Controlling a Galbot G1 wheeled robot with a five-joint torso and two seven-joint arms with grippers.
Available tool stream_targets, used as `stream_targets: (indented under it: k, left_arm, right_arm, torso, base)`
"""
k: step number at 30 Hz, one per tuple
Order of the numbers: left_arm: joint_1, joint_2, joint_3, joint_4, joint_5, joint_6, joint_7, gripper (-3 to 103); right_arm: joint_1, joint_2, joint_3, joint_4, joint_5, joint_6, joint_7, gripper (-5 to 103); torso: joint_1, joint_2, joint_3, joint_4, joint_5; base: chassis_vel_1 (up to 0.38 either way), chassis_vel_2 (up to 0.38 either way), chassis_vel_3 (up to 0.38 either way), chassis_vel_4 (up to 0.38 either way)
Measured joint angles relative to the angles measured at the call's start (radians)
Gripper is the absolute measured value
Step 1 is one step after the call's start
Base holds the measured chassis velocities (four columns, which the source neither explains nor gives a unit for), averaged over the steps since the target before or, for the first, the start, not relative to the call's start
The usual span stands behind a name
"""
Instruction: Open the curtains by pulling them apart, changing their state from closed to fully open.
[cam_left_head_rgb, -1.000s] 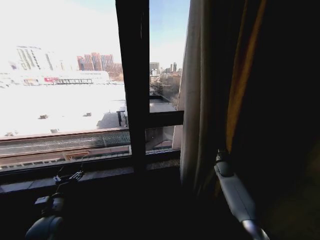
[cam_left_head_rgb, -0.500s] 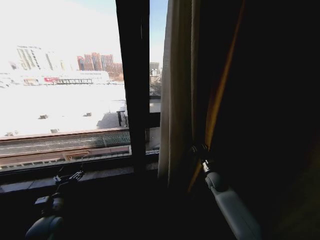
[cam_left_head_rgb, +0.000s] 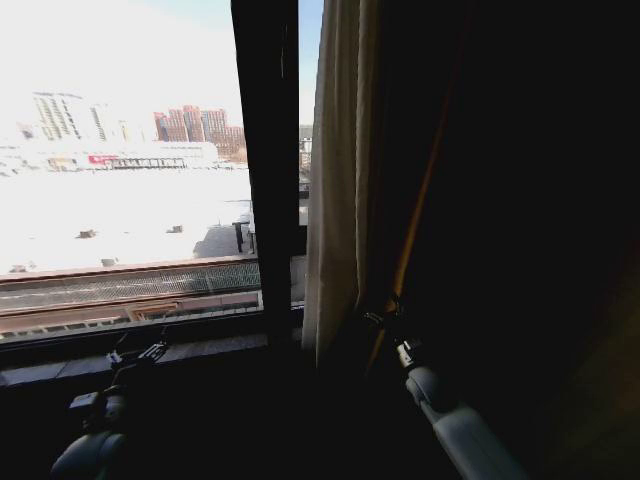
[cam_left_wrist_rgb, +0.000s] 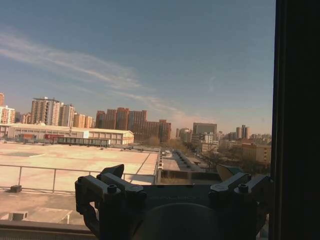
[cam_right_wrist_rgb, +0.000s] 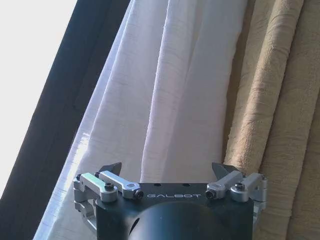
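Reaching up from the lower right, the right claw (cam_left_head_rgb: 378, 318) sits at the foot of the curtains (cam_left_head_rgb: 335, 190), just where the sheer white folds meet the heavy beige drape (cam_left_head_rgb: 430, 170); I take that spot to be chosen so the arm can work on the panel's inner edge; the curtains hang bunched beside the dark window frame (cam_left_head_rgb: 265, 170), with most of the glass to the left bare and the city bright beyond it; the task looks well along, though I cannot judge the far side of the window from here

The left claw (cam_left_head_rgb: 135, 355) waits low by the sill (cam_left_head_rgb: 200, 347), pointed out through the glass and well apart from any fabric

From the head view the right claw is a dark shape against dark cloth and its state is lost; the right wrist view settles it: the right claw (cam_right_wrist_rgb: 167, 172) stands wide, both fingertips (cam_right_wrist_rgb: 112, 167) spread with nothing between them, the curtains (cam_right_wrist_rgb: 165, 85) hanging just ahead and the beige drape (cam_right_wrist_rgb: 280, 100) alongside; whether cloth touches the tips I cannot tell; the left wrist view shows the left claw (cam_left_wrist_rgb: 170, 177) wide as well, holding nothing, with rooftops and sky ahead
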Motion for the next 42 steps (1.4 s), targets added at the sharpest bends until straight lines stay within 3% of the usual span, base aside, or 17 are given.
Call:
stream_targets:
  k: [5, 9, 21, 42]
  left_arm:
    - [0.000, 0.000, 0.000, 0.000, 0.000, 0.000, 0.000, 100]
    - [0.000, 0.000, 0.000, 0.000, 0.000, 0.000, 0.000, 100]
    - [0.000, 0.000, 0.000, 0.000, 0.000, 0.000, 0.000, 100]
    - [0.000, 0.000, 0.000, 0.000, 0.000, 0.000, 0.000, 100]
  right_arm:
    - [-0.023, -0.013, 0.011, 0.035, 0.059, -0.035, -0.033, 100]
    - [-0.060, -0.008, 0.032, 0.070, 0.110, -0.113, -0.070, 100]
    - [-0.118, 0.004, 0.068, 0.144, 0.142, -0.256, -0.096, 100]
    - [-0.083, 0.023, 0.062, 0.133, 0.153, -0.220, -0.098, 100]
  torso:
    - [0.000, 0.000, 0.000, -0.0001, 0.0000]
    - [0.000, 0.000, 0.000, -0.0002, 0.0000]
    - [0.000, 0.000, 0.000, -0.0003, 0.0000]
    - [0.000, 0.000, 0.000, -0.0002, 0.0001]
  base:
    - [0.000, 0.000, 0.000, 0.000]
    - [0.000, 0.000, 0.000, 0.000]
    - [0.000, 0.000, 0.000, 0.000]
    - [0.000, 0.000, 0.000, 0.000]
